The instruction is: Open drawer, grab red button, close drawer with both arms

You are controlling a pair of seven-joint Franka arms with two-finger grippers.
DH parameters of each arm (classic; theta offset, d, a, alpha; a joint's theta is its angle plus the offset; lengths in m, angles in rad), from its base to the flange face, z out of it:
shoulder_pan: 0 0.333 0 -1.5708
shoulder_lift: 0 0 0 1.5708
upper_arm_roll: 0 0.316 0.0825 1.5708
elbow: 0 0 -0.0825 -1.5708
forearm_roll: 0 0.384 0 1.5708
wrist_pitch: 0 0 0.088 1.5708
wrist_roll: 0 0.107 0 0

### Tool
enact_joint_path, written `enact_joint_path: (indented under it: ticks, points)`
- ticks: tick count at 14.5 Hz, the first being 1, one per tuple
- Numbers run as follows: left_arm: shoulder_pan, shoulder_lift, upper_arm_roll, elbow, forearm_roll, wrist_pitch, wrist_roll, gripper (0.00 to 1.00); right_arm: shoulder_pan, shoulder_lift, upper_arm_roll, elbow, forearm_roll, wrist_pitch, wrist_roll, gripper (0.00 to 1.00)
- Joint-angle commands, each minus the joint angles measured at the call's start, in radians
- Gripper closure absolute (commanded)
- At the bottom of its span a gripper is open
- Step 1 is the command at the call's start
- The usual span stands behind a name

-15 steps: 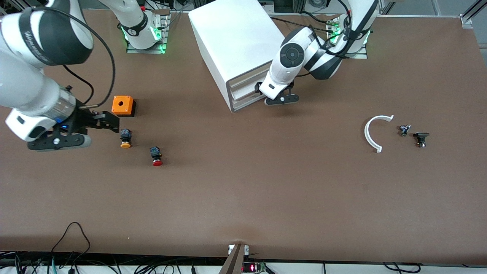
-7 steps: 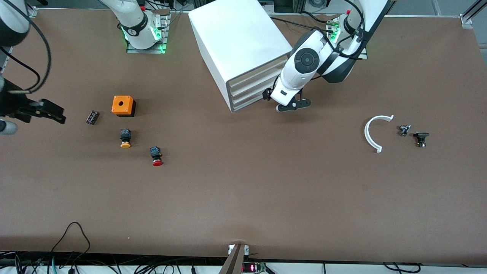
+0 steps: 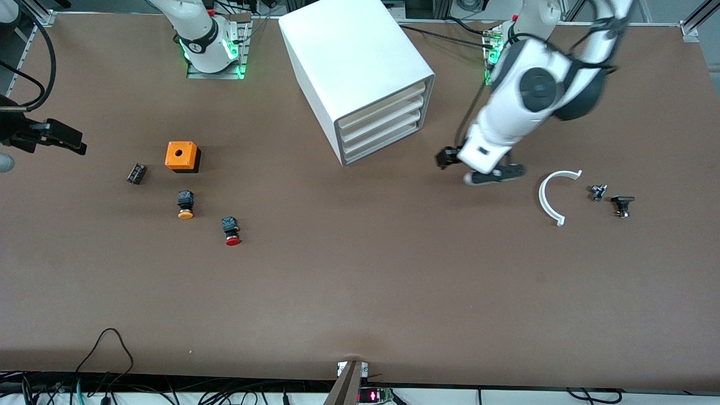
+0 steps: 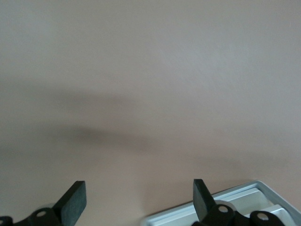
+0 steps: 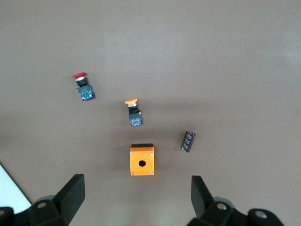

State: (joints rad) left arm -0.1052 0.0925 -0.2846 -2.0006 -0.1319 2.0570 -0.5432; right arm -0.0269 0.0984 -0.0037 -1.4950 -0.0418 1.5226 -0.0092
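Observation:
The white cabinet stands at the table's robot edge, with all four cream drawer fronts flush and shut. The red-capped button lies on the table toward the right arm's end and also shows in the right wrist view. My left gripper is open and empty over bare table beside the cabinet's front; its fingers stand wide apart in the left wrist view. My right gripper is open and empty, high over the right arm's end of the table, with the buttons below it in the right wrist view.
An orange box with a hole, a yellow-capped button and a small black part lie near the red button. A white arc and two small dark parts lie toward the left arm's end.
The left gripper has drawn away from the cabinet front toward the left arm's end. The right gripper has risen and moved off from the orange box, where the small black part now shows.

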Motion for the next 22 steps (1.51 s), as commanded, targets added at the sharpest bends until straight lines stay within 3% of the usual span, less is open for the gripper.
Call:
enact_joint_path:
  ticks: [1, 2, 5, 7, 13, 22]
  points:
    - [-0.005, -0.103, 0.137, 0.069, -0.015, -0.163, 0.187, 0.00, -0.002, -0.110, 0.002, -0.144, 0.002, 0.043, 0.014, 0.00]
    - [-0.005, -0.131, 0.187, 0.088, -0.014, -0.203, 0.247, 0.00, -0.002, -0.144, 0.001, -0.195, 0.000, 0.074, 0.014, 0.00]
    - [-0.005, -0.178, 0.281, 0.161, 0.029, -0.340, 0.480, 0.00, -0.004, -0.152, -0.007, -0.209, 0.006, 0.083, 0.014, 0.00]
    - [-0.005, -0.177, 0.324, 0.216, 0.064, -0.385, 0.497, 0.00, -0.004, -0.144, -0.016, -0.202, 0.011, 0.096, -0.006, 0.00]
    - [-0.005, -0.131, 0.326, 0.283, 0.100, -0.403, 0.488, 0.00, 0.004, -0.115, -0.006, -0.186, 0.003, 0.130, -0.003, 0.00]
    - [-0.007, -0.131, 0.314, 0.286, 0.143, -0.419, 0.496, 0.00, -0.002, -0.101, -0.012, -0.183, 0.014, 0.119, 0.008, 0.00]
